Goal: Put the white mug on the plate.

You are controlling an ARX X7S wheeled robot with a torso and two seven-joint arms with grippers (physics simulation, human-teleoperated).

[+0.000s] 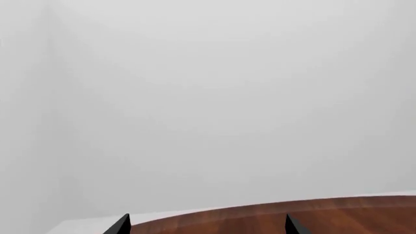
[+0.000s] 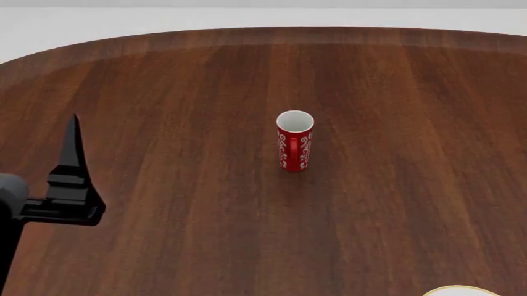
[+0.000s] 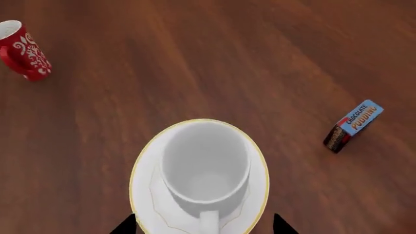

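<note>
A dark wooden table (image 2: 206, 203) with a rounded far edge fills the head camera's view, with pale grey wall beyond it. Near the middle of the table a slim red mug (image 2: 295, 140) with a white swirl pattern stands upright, its handle turned toward the robot. The left gripper (image 2: 73, 161) hovers over the near left part of the table, well apart from the red mug; in the left wrist view the tips of its two black fingers (image 1: 120, 225) sit wide apart with only bare table edge and wall between them, so it is spread and holds nothing. At the near right corner of the head view only a sliver of the plate (image 2: 461, 290) shows. The right wrist camera looks straight down on the white mug (image 3: 205, 163), which stands upright on the plate, inside its thin gold rim, handle pointing toward the camera. The right gripper (image 3: 204, 225) hangs above it, its two dark fingertips (image 3: 126, 226) set apart on either side of the plate's near edge, touching neither mug nor plate. A small blue chocolate pudding box (image 3: 353, 125) lies on the table apart from the plate.
</note>
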